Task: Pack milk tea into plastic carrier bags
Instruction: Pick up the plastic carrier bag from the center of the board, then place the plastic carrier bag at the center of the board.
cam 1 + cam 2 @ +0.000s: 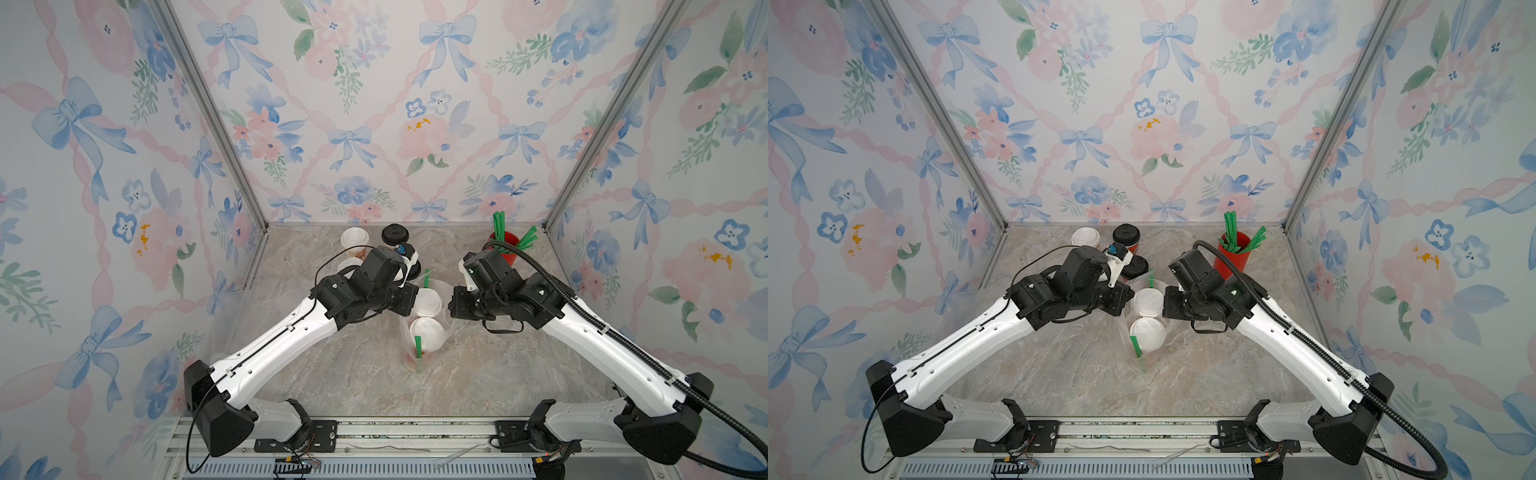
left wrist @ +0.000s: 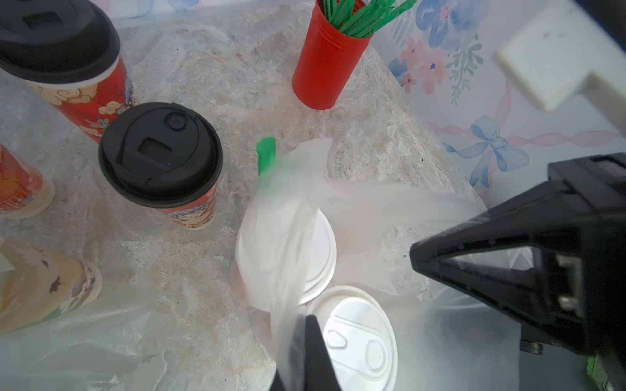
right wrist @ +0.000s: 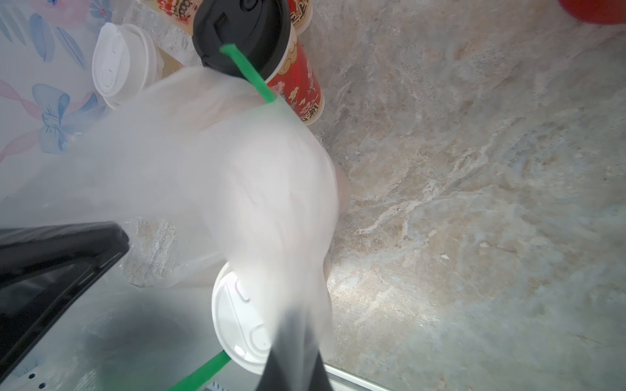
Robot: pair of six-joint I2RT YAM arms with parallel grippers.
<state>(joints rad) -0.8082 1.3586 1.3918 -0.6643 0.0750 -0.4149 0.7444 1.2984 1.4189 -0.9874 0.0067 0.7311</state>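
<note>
Closest to the wrist cameras, your end effectors are each pinching thin clear film. The left end effector (image 2: 305,325) is clamping closed on one upper strip of the plastic carrier bag (image 2: 372,216), and the right end effector (image 3: 293,338) is gripping the opposite strip the same way. Between them, the bag is standing at the middle of the bench (image 1: 498,374). It is wrapping two white-lidded milk tea cups (image 1: 428,302), which are sitting just beside each other. Green straws (image 1: 417,349) are poking out of the bag. Four more cups are standing unbagged at the back left, among them a black-lidded cup (image 1: 395,236). At the back right, a red cup (image 1: 505,249) is holding more straws.
</note>
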